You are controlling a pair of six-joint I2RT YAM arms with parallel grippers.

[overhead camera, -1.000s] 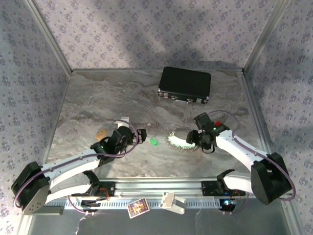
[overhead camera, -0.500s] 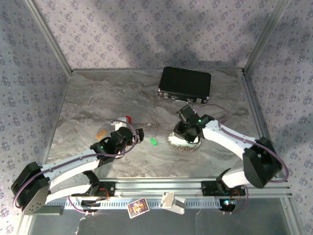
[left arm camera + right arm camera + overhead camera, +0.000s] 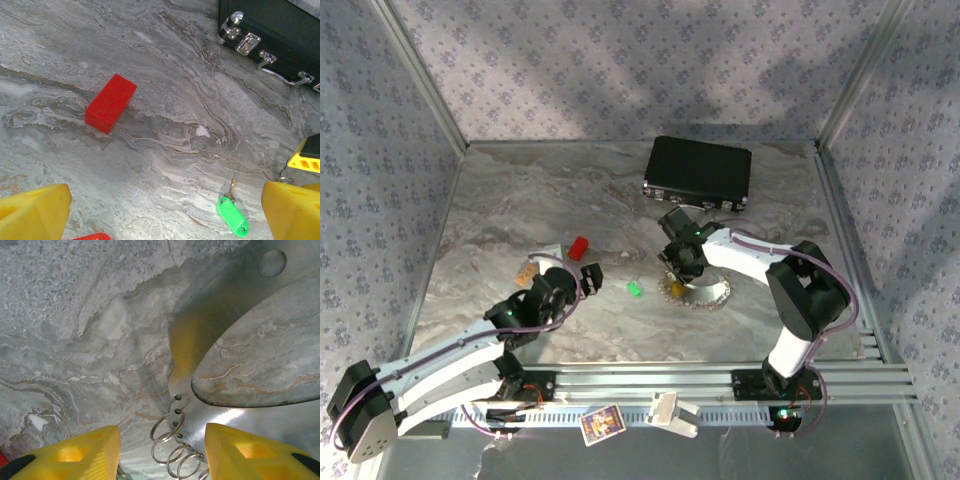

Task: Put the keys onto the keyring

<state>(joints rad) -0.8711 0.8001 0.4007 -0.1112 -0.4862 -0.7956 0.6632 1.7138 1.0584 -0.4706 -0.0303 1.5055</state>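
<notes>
The keyring [image 3: 708, 292] lies right of centre: a flat silvery oval loop [image 3: 230, 422] with small wire rings [image 3: 170, 437] along its rim. My right gripper [image 3: 674, 284] hangs over its left edge. Its jaws [image 3: 162, 435] are open, astride the rim and wire rings without touching them. The green key [image 3: 634, 289] lies flat between the arms, its short shaft pointing away [image 3: 232, 215]. My left gripper [image 3: 583, 274] hovers left of it, open and empty [image 3: 165, 200]. A red rounded edge [image 3: 92, 236] peeks in at the bottom; I cannot tell if it is the red key.
A plain red block [image 3: 579, 245] [image 3: 111, 102] lies just beyond my left gripper. The black case [image 3: 698, 172] [image 3: 270, 30] stands at the back. A small orange tag [image 3: 527, 272] lies left of my left gripper. A card [image 3: 602, 423] rests by the front rail.
My right arm has swung left across the keyring to its left rim, and its jaws have narrowed somewhat. My left arm has drawn back, uncovering the red block.
</notes>
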